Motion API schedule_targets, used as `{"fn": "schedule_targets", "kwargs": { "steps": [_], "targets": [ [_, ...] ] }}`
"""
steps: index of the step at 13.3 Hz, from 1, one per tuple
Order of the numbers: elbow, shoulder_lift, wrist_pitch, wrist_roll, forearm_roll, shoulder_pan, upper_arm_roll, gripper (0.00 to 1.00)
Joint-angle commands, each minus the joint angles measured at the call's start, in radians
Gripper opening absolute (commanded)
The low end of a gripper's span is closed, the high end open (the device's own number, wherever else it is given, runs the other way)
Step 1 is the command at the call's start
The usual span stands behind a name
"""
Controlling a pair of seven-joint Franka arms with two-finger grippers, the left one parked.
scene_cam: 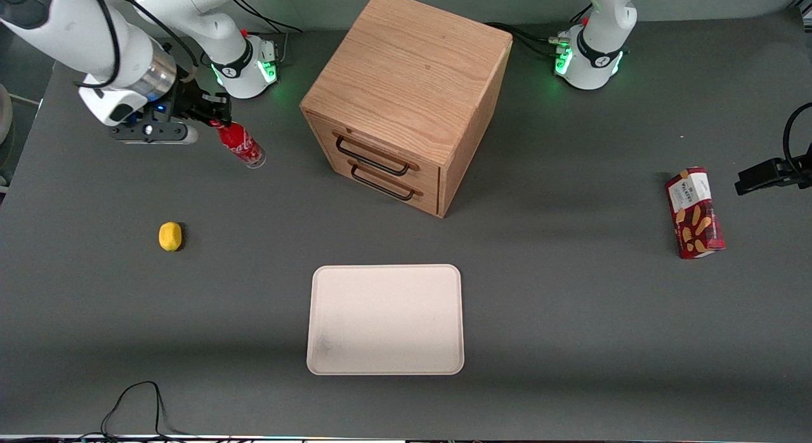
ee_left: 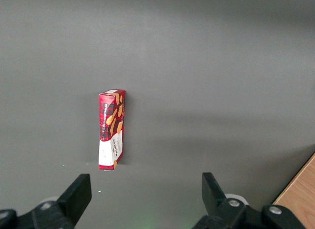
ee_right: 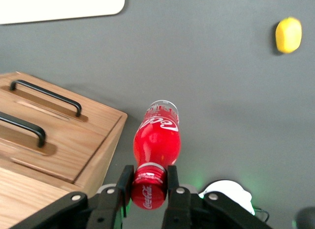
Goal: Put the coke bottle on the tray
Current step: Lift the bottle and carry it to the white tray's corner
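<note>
Grip: your gripper (ee_right: pixel 149 182) is clamped on the coke bottle (scene_cam: pixel 241 145) cap, bottle tilted above the table.
Next: carry it toward five o'clock, onto the tray (scene_cam: pixel 386 319).

**Setting: robot lab bench**

You are at a lab test bench, not a home. The grey matte table (scene_cam: pixel 571 316) carries two bolted arm bases (scene_cam: pixel 244 65) with green status lights, and loose cables (scene_cam: pixel 133 405) trail at its edge. The gripper (scene_cam: pixel 212 116) is mounted at the working arm's end. Props sit scattered: wooden cabinet (scene_cam: pixel 406 94), biscuit box (scene_cam: pixel 694 212).
</note>
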Motion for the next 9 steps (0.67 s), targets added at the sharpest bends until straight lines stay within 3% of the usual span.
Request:
{"fn": "schedule_targets", "kwargs": {
  "steps": [1, 4, 9],
  "targets": [
    [0.398, 0.283, -0.152, 0.004, 0.002, -0.027, 0.000, 0.00],
    [0.831, 0.624, -0.254, 0.017, -0.012, -0.049, 0.001, 0.00],
    [0.892, 0.787, -0.048, 0.049, -0.009, -0.052, 0.012, 0.00]
  ]
}}
